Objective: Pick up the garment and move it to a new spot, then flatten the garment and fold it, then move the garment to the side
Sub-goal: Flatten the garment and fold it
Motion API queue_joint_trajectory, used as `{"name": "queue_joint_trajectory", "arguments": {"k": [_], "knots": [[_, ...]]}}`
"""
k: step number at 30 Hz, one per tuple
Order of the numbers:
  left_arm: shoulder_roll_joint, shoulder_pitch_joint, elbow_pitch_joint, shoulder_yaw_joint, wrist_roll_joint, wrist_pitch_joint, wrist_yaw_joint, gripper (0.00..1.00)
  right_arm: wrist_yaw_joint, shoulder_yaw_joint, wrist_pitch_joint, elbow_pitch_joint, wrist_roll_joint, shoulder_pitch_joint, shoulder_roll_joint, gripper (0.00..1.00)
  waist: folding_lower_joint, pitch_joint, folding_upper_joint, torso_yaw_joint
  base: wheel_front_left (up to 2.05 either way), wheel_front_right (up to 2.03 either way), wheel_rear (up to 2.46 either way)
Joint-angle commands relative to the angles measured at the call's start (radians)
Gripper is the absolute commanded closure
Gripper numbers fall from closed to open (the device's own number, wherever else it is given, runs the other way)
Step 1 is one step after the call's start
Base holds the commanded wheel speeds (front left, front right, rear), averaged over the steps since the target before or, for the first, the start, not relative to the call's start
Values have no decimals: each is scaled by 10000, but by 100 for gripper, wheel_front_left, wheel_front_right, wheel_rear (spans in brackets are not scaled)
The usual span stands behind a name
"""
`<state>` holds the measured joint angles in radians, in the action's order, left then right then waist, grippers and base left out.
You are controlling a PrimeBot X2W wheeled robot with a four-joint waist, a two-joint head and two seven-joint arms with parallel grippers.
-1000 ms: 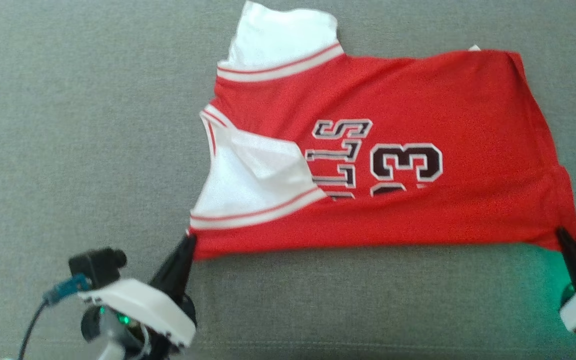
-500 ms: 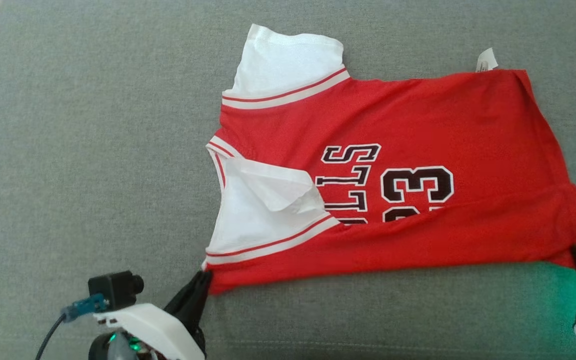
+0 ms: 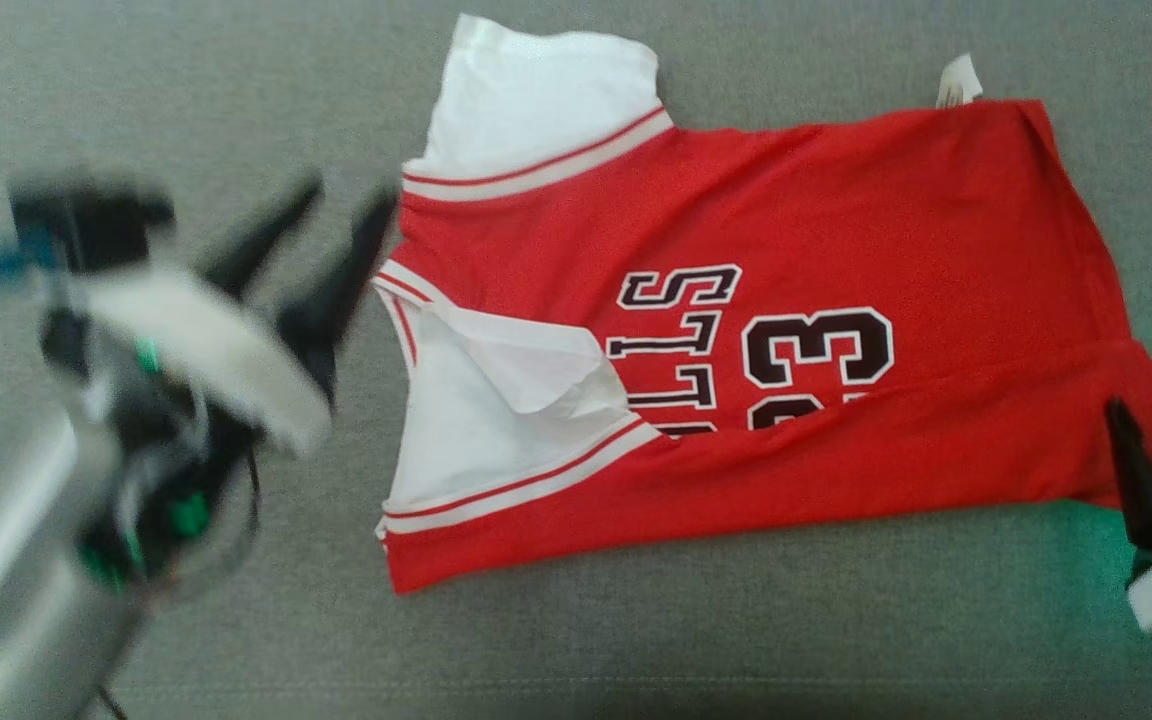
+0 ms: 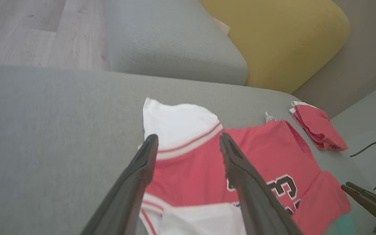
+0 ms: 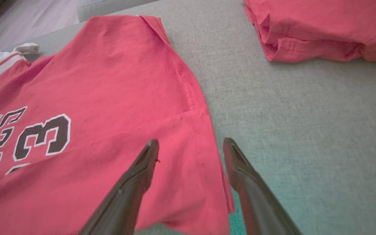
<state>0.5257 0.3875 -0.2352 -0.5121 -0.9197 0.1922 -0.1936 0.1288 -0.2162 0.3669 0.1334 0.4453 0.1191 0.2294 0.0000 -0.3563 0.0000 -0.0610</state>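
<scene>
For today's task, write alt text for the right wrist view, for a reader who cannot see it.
A red jersey with a black 3 lies spread on a grey cushion. The right gripper is open, one finger over the jersey's corner, the other over bare cushion. A folded red garment lies at upper right.

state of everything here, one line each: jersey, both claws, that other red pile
jersey: spread on the grey cushion, near edge folded up over the lettering, held by neither claw
left claw: open, empty, above the cushion beside the jersey's shoulder
right claw: open, empty, at the hem corner
second red garment: folded, lying apart from the jersey
</scene>
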Motion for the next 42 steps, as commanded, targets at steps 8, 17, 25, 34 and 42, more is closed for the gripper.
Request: {"name": "queue_joint_trajectory", "arguments": {"k": [8,17,25,34,42], "knots": [[-76,5061,3729,-404,15,2625,1398,0,19,431,25,646,-58,-927,136,0,0,-1245,0,769,0,0,0],[-479,7169,7452,-788,612,2555,2322,0,19,772,-284,422,113,-1321,-326,0,0,-1945,0,1555,0,0,0],[-523,7872,8945,-1118,1068,2240,2678,0,19,877,-448,273,180,-1395,-357,0,0,-2226,0,1929,0,0,0],[-668,8155,9796,-1499,1300,2025,2938,54,19,937,-596,106,200,-1508,-385,0,0,-2299,0,2115,0,0,0],[-660,8233,9853,-1911,1392,1745,3156,100,19,1246,-696,373,296,-1946,-199,0,0,-2089,0,2126,0,0,0]]}}
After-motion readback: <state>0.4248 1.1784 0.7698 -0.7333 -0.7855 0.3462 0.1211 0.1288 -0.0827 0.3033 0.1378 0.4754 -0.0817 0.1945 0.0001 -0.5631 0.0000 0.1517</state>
